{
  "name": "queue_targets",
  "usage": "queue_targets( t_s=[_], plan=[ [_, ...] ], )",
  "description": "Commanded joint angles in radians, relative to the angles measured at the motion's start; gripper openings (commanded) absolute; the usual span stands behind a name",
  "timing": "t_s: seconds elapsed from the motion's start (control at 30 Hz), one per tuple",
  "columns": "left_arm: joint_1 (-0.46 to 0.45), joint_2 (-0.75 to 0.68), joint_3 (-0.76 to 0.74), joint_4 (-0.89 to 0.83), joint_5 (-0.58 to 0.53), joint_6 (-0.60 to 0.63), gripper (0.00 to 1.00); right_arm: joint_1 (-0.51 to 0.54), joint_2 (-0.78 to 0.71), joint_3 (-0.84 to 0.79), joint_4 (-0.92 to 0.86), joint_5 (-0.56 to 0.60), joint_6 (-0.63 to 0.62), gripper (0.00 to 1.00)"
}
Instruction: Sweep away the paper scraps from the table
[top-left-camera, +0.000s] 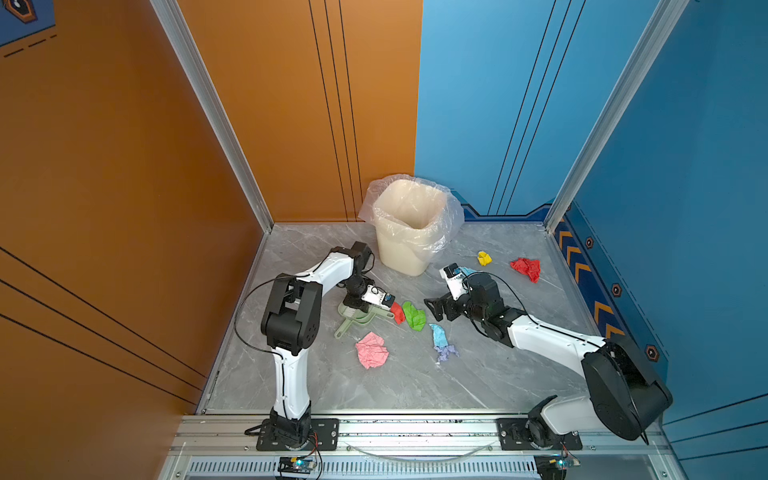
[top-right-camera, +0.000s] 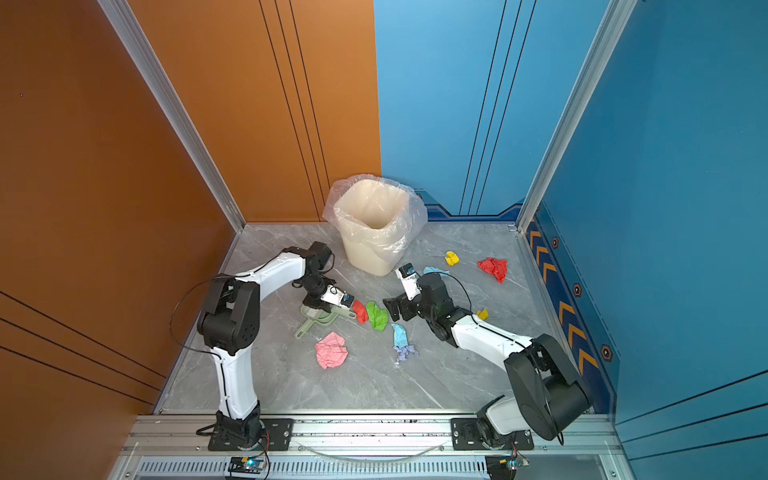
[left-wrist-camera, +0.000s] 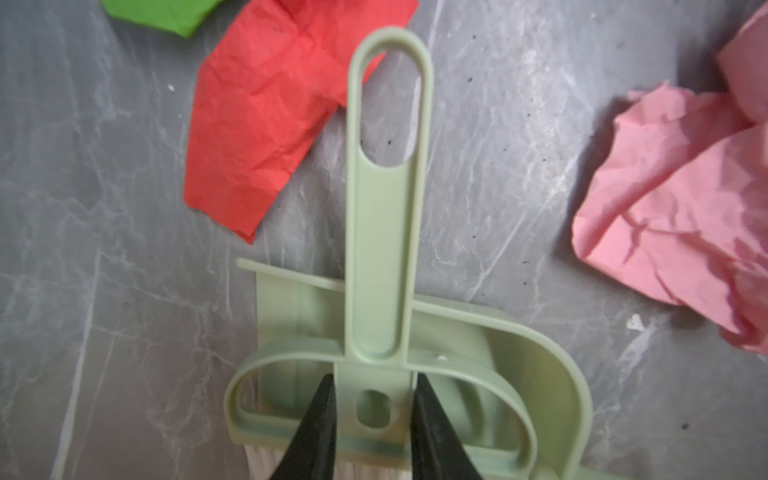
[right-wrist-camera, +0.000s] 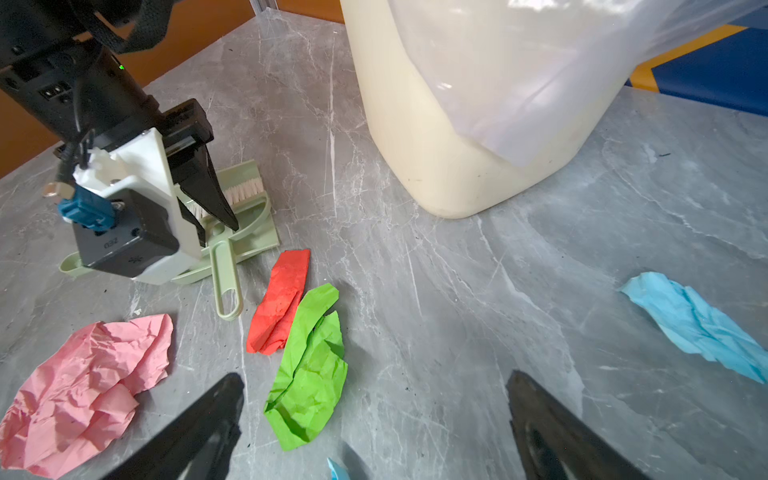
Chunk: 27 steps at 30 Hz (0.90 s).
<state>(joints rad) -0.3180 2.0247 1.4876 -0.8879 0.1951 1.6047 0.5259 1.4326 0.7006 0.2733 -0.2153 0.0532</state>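
Left pincer (left-wrist-camera: 374, 376) clamped on pale green plastic brush (left-wrist-camera: 386, 249) neck; right pincer (right-wrist-camera: 374, 376) wide open. Lift straight up, out of nested pale green dustpan (left-wrist-camera: 552, 353).

An orange wall (top-left-camera: 104, 187) closes the left side and the left half of the far side, scored with thin black lines; a blue wall (top-left-camera: 685, 166) takes the rest of the far side and the right, with a chevron band (top-left-camera: 600, 307) along its foot. Aluminium posts (top-left-camera: 214, 112) rise at both far corners, and an aluminium rail (top-left-camera: 415, 432) runs along the near edge. Light is soft and even, palest high on the far blue panel.
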Motion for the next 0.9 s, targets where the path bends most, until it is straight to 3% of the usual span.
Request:
queue_targets(
  t_s=[0.0,0.27,0.5,0.6,0.67,0.77,0.87],
  plan=[
    [0.003,0.016,0.034,-0.032,0.037,-0.026,0.09,0.008,-0.006,0.016,0.011,-0.009,0.009,1.00],
    [0.019,-0.024,0.055,-0.031,0.090,-0.049,0.00,0.005,-0.012,0.035,-0.029,-0.051,-0.046,1.00],
    [0.030,-0.093,0.054,-0.034,0.160,-0.074,0.00,-0.025,-0.038,0.102,-0.139,-0.291,-0.159,1.00],
    [0.039,-0.137,0.062,-0.031,0.295,-0.115,0.00,-0.041,-0.043,0.148,-0.214,-0.395,-0.200,1.00],
    [0.043,-0.143,0.093,-0.032,0.357,-0.191,0.00,-0.050,-0.048,0.175,-0.262,-0.457,-0.226,1.00],
    [0.039,-0.124,0.154,-0.031,0.361,-0.327,0.00,-0.060,-0.058,0.214,-0.327,-0.522,-0.260,1.00],
    [0.029,-0.131,0.134,-0.031,0.374,-0.326,0.00,-0.066,-0.066,0.242,-0.368,-0.562,-0.284,1.00]
  ],
)
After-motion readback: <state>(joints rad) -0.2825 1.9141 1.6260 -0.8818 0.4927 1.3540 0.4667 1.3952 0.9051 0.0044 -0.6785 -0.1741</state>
